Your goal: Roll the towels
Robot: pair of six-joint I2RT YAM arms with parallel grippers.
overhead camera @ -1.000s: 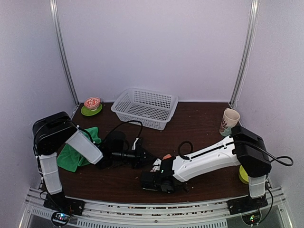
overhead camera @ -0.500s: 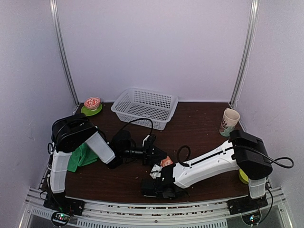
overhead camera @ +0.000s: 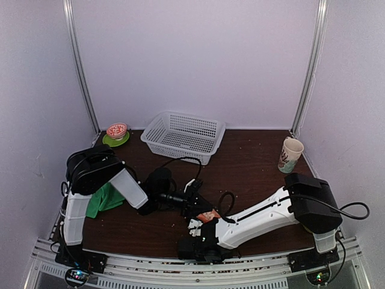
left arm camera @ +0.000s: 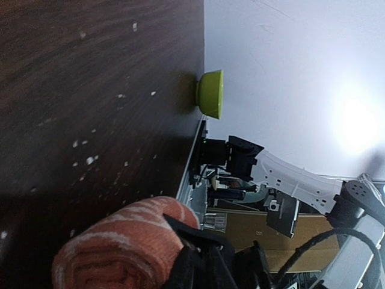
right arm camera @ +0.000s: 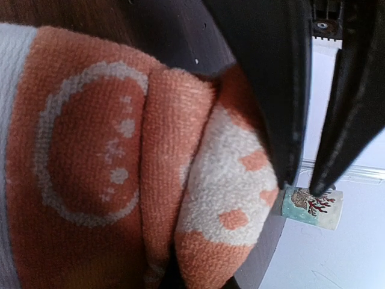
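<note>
Orange towel, rolled, sits beside left pincer; right pincer nearly closed against it.

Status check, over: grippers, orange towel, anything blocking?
Left gripper slightly open against the rolled orange towel. Right gripper shut, at that towel's edge. Green towel bunched beside left arm, not blocking.

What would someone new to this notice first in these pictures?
The left arm and right arm crowd over a rolled orange towel with white prints, front and centre; it fills the right wrist view. A green towel lies bunched at the left, partly under the left arm.
</note>
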